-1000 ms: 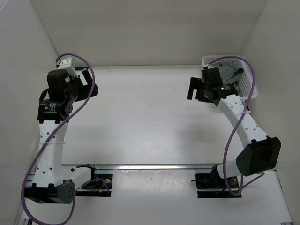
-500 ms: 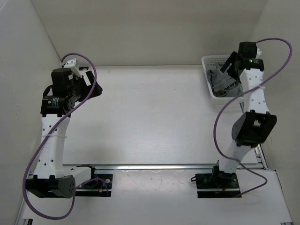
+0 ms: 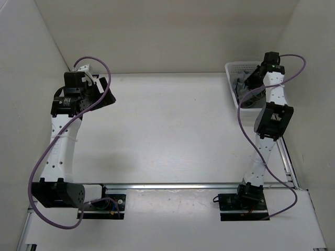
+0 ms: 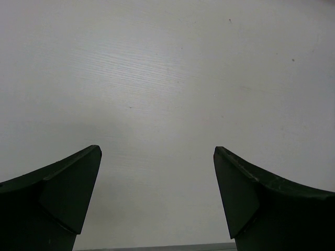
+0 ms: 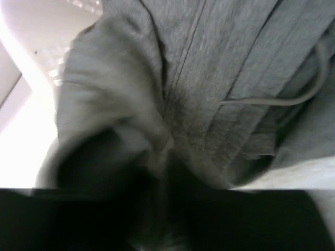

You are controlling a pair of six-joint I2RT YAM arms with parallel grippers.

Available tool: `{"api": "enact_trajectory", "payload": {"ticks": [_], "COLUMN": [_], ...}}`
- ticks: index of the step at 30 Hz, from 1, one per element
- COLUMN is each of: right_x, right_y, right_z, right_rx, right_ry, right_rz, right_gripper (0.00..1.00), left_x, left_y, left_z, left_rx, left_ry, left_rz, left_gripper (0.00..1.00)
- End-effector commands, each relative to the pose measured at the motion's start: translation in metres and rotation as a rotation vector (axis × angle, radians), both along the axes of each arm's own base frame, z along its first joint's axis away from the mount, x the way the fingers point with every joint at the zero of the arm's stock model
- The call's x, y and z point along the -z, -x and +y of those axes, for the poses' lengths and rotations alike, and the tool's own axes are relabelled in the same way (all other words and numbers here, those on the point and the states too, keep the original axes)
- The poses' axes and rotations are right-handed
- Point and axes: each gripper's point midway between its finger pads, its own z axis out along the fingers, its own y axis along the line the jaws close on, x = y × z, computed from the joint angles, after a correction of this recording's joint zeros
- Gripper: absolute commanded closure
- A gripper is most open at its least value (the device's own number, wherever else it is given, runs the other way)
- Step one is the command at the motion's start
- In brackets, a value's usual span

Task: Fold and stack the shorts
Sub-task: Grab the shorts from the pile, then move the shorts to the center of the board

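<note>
The grey shorts (image 3: 241,85) lie crumpled in the white basket (image 3: 231,67) at the table's far right corner. My right gripper (image 3: 252,82) reaches down into that basket. In the right wrist view its dark jaws have closed on a bunched fold of the shorts (image 5: 209,78), and the right gripper (image 5: 168,175) is half buried in fabric. A pale drawstring (image 5: 293,99) curls across the cloth. My left gripper (image 3: 104,94) hovers at the far left of the table; in its wrist view the left gripper (image 4: 157,154) stands wide open over bare white surface.
White walls close in the table on the left, back and right. The basket sits tight against the right wall. A metal rail (image 3: 172,185) with both arm bases runs along the near edge.
My right arm swung from the table's right middle out to the basket, dropped into it, and its jaws closed on the fabric. The left arm shifted slightly toward the back.
</note>
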Motion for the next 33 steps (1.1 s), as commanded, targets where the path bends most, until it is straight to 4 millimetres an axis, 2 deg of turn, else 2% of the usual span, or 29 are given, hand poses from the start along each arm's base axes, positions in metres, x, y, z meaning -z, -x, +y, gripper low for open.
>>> {"api": "enact_trajectory", "payload": {"ticks": [1,3,4,6,7,9,12,13,14,15,16,18,19,20,21,22,23,24,25,27,28,29,31,32,33], "right_x": [-0.053,-0.069,-0.094,-0.115,-0.139,-0.155,-0.196,-0.222,-0.241,-0.268,-0.304,-0.344,-0.372,-0.397,-0.413,-0.431,-0.447,-0.458,-0.466,-0.476,-0.483,-0.482,-0.467,-0.455,-0.423], "right_y": [-0.016,-0.012,-0.010,-0.004,0.003,0.012,0.035,0.046,0.053,0.063,0.072,0.092,0.110,0.126,0.138,0.158,0.172,0.183,0.202,0.219,0.238,0.245,0.256,0.256,0.249], "right_z": [0.017,0.013,0.014,0.012,0.011,0.012,0.014,0.015,0.024,0.038,0.048,0.074,0.086,0.111,0.125,0.152,0.167,0.182,0.210,0.236,0.258,0.269,0.289,0.296,0.302], "right_rx": [-0.029,-0.012,-0.014,-0.014,-0.024,-0.036,-0.046,-0.052,-0.099,-0.154,-0.204,-0.292,-0.325,-0.407,-0.451,-0.518,-0.565,-0.607,-0.682,-0.754,-0.821,-0.862,-0.915,-0.929,-0.942], "right_ry": [-0.063,-0.039,-0.029,-0.006,0.028,0.047,0.090,0.108,0.106,0.100,0.100,0.078,0.085,0.078,0.085,0.066,0.067,0.055,0.018,-0.018,-0.027,-0.040,-0.055,-0.053,-0.050], "right_rz": [-0.180,-0.203,-0.254,-0.288,-0.330,-0.355,-0.421,-0.471,-0.514,-0.577,-0.664,-0.761,-0.831,-0.902,-0.951,-1.001,-1.057,-1.096,-1.125,-1.162,-1.198,-1.204,-1.167,-1.138,-1.053], "right_gripper": [0.84,1.00,1.00,1.00,1.00,1.00,1.00,1.00,1.00,1.00,1.00,1.00,1.00,1.00,1.00,1.00,1.00,1.00,1.00,1.00,1.00,1.00,1.00,1.00,1.00], "left_x": [-0.006,-0.007,-0.007,-0.007,-0.007,-0.008,-0.008,-0.008,-0.012,-0.012,-0.014,-0.019,-0.024,-0.026,-0.028,-0.041,-0.045,-0.045,-0.061,-0.065,-0.070,-0.084,-0.097,-0.108,-0.110], "left_y": [-0.004,-0.004,-0.006,-0.006,-0.006,-0.006,-0.003,-0.003,0.000,0.000,0.004,0.003,0.003,0.004,0.005,0.003,0.005,0.006,0.007,0.002,0.006,0.003,0.008,0.011,0.013], "left_z": [0.002,0.001,0.000,-0.001,-0.002,-0.002,-0.004,-0.004,-0.004,-0.004,-0.007,-0.008,-0.008,-0.005,-0.001,0.002,0.007,0.010,0.017,0.018,0.020,0.023,0.026,0.026,0.023], "left_rx": [-0.007,0.001,0.001,0.003,0.003,-0.004,-0.002,-0.008,-0.007,-0.007,-0.003,0.004,0.005,-0.010,-0.028,-0.047,-0.069,-0.087,-0.117,-0.117,-0.120,-0.134,-0.143,-0.142,-0.129], "left_ry": [-0.017,-0.010,-0.010,0.003,0.003,0.011,0.024,0.031,0.032,0.032,0.046,0.052,0.053,0.042,0.028,0.026,0.017,0.028,0.040,0.072,0.080,0.087,0.086,0.086,0.094], "left_rz": [-0.007,-0.006,-0.006,-0.005,-0.005,-0.004,-0.006,-0.005,-0.017,-0.017,-0.018,-0.028,-0.040,-0.041,-0.042,-0.073,-0.076,-0.059,-0.092,-0.080,-0.082,-0.118,-0.138,-0.164,-0.164], "left_gripper": [0.00,0.00,0.00,0.00,0.00,0.00,0.00,0.00,0.00,0.00,0.00,0.00,0.00,0.00,0.00,0.00,0.00,0.00,0.00,0.00,0.00,0.00,0.00,0.00,0.00]}}
